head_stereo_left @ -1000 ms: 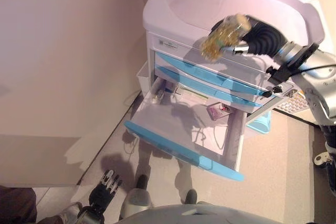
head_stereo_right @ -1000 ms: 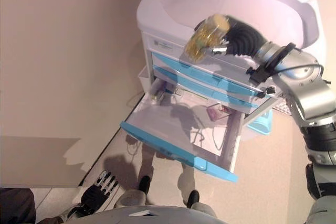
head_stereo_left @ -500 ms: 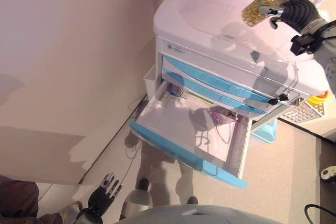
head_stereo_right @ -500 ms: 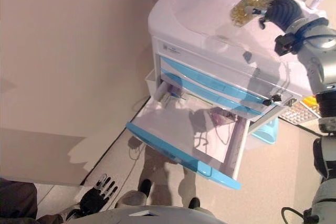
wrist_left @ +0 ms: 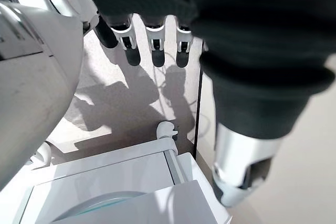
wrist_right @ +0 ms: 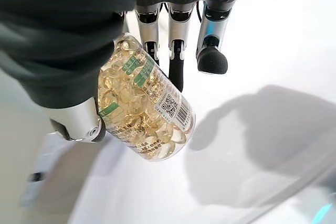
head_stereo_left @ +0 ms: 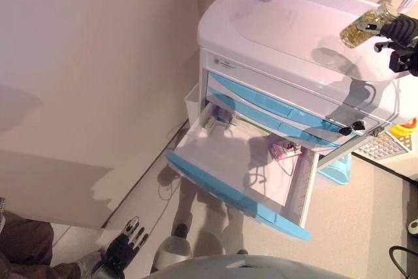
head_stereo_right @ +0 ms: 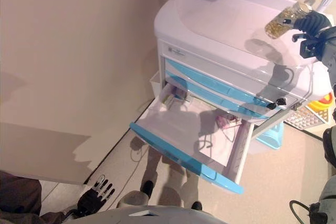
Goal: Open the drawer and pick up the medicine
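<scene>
The white cart (head_stereo_left: 281,27) has its lowest blue-fronted drawer (head_stereo_left: 235,191) pulled open. A small pink packet (head_stereo_left: 284,150) lies inside it at the right, and some small items (head_stereo_left: 219,119) lie at its back left. My right hand (head_stereo_left: 401,31) is shut on a clear medicine bottle (head_stereo_left: 362,27) full of yellow capsules and holds it above the right side of the cart's top. The right wrist view shows the bottle (wrist_right: 144,106) held between thumb and fingers (wrist_right: 178,35). My left hand (head_stereo_left: 124,249) hangs low near the floor, with its fingers (wrist_left: 152,40) straight and empty.
A wall runs along the left of the cart. A light blue basket (head_stereo_left: 336,171) stands on the floor right of the drawer, with a grid-like tray (head_stereo_left: 385,145) and a yellow object (head_stereo_left: 405,127) beyond it. A person's leg (head_stereo_left: 19,253) shows at the lower left.
My right hand has carried the bottle from in front of the upper drawers back over the cart's top, to its right side. The camera has shifted. The left hand stays low.
</scene>
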### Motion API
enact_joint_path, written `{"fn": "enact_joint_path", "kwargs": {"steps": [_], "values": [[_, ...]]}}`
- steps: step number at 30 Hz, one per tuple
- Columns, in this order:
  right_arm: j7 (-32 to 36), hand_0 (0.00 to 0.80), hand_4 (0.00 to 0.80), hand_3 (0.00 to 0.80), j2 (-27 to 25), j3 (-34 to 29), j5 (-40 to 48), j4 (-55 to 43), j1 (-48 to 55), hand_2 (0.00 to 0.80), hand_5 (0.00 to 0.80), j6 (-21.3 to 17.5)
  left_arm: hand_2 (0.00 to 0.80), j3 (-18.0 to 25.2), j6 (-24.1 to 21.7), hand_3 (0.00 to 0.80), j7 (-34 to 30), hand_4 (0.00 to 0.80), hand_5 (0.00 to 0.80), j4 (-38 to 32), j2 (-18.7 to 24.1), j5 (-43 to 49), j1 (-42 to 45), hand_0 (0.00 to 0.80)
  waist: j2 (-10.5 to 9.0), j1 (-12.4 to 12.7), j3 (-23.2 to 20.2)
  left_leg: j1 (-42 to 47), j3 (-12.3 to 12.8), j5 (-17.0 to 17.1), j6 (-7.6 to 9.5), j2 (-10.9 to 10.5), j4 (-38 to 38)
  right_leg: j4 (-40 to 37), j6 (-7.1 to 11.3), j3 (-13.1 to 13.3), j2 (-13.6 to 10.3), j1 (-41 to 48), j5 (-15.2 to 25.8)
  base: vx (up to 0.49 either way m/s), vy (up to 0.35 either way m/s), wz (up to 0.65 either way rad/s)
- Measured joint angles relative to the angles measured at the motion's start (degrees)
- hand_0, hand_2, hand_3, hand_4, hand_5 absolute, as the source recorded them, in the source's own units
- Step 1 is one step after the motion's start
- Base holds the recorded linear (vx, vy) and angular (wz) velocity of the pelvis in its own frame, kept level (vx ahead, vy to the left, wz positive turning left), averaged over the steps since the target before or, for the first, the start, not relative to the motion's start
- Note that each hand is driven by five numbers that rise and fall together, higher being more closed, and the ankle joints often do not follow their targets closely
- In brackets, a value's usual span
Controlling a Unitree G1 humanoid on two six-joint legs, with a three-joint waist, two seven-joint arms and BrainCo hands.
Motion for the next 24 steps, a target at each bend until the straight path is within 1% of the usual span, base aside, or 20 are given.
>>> {"fn": "enact_joint_path", "kwargs": {"steps": [2, 5, 9, 10, 14, 19, 20, 21, 24], "values": [[0.21, 0.8, 0.8, 0.8, 0.03, 0.46, -2.85, 3.68, -0.11, 0.8, 0.8, 0.02, 0.0, 0.0, 0.74, 0.0, 0.0, 0.0, 0.0, 0.0, 0.08, 0.0, 0.01, 0.0, 0.0, 0.46, 0.0, 0.01, -0.02, 0.0, 0.0, -0.02, 0.0, 0.0, 0.0, -0.03, -0.01, 0.03, 0.0, 0.0, 0.0, 0.0], [1.42, 0.8, 0.8, 0.8, 0.09, 2.26, -6.31, 7.53, -0.67, 0.8, 0.8, -0.11, 0.0, -0.07, 0.82, 0.0, 0.0, 0.0, 0.0, 0.01, 0.12, 0.0, 0.22, 0.0, 0.01, 0.88, -0.01, 0.03, -0.09, 0.0, 0.0, -0.03, 0.01, 0.0, 0.0, -0.11, -0.02, 0.08, 0.0, 0.0, 0.0, 0.0], [2.53, 0.8, 0.8, 0.8, 0.46, 2.73, -9.74, 11.76, -0.99, 0.8, 0.8, -0.68, 0.0, -0.44, 0.85, 0.0, -0.05, 0.0, 0.0, 0.03, 0.88, 0.01, -0.01, 0.0, 0.25, 1.61, -0.1, 0.71, -0.27, -0.01, 0.0, -0.05, -0.05, -0.02, 0.0, -0.29, -0.02, 0.85, 0.0, 0.004, -0.001, 0.01], [2.55, 0.8, 0.8, 0.8, 0.46, 2.79, -11.07, 12.47, -1.05, 0.8, 0.8, -0.78, 0.0, -0.46, 0.85, 0.0, -0.07, 0.0, 0.0, 0.03, 1.07, 0.01, -0.17, 0.0, 0.36, 1.81, -0.17, 0.73, -0.43, -0.01, 0.0, -0.05, -0.07, -0.02, 0.0, -0.4, -0.02, 0.88, 0.0, 0.014, -0.002, 0.06], [2.88, 0.8, 0.8, 0.8, 0.49, 4.67, -15.09, 13.41, -1.29, 0.8, 0.8, -3.16, 0.0, -0.5, 0.87, 0.0, -0.11, 0.0, 0.0, 0.07, 1.88, 0.01, 0.07, 0.0, 0.76, 2.38, -0.4, 0.71, -0.5, 0.0, -0.02, -0.07, -0.01, -0.02, 0.0, -0.39, -0.03, 0.86, 0.0, 0.003, 0.0, 0.01], [3.12, 0.8, 0.8, 0.8, 0.49, 5.49, -16.35, 14.09, -1.63, 0.8, 0.8, -4.04, 0.0, -0.53, 0.98, 0.0, -0.28, 0.0, 0.0, 0.08, 1.96, 0.02, 0.08, 0.0, 0.92, 2.81, -0.5, 0.72, -0.74, 0.01, -0.01, -0.13, 0.09, -0.02, 0.0, -0.4, -0.05, 0.93, 0.0, 0.0, 0.0, 0.0], [3.13, 0.267, 0.267, 0.267, 0.49, 5.48, -16.4, 14.13, -1.64, 0.267, 0.267, -4.03, 0.0, -0.53, 1.05, 0.0, -0.28, 0.0, 0.0, 0.08, 1.97, 0.01, 0.09, 0.0, 0.92, 2.86, -0.5, 0.72, -0.77, 0.01, -0.01, -0.14, 0.1, -0.02, -0.01, -0.4, -0.05, 0.95, 0.0, 0.0, 0.0, 0.0], [3.03, 0.0, 0.0, 0.0, 0.49, 5.48, -16.49, 14.18, -1.64, 0.0, 0.0, -4.02, 0.0, -0.53, 1.11, 0.0, -0.28, 0.0, 0.0, 0.08, 1.97, 0.01, 0.07, 0.0, 0.92, 2.92, -0.5, 0.73, -0.81, 0.01, -0.01, -0.15, 0.11, -0.02, -0.01, -0.4, -0.05, 0.98, 0.0, 0.0, 0.0, 0.0], [2.54, 0.0, 0.0, 0.0, 0.49, 5.48, -17.02, 15.16, -1.64, 0.0, 0.0, -4.02, 0.0, -0.54, 1.22, 0.0, -0.28, 0.0, 0.0, 0.08, 1.97, 0.01, 0.08, 0.0, 0.92, 3.19, -0.5, 0.92, -0.88, 0.02, -0.01, -0.18, 0.12, -0.01, -0.01, -0.49, -0.04, 1.33, 0.01, 0.0, 0.0, 0.02]]}}
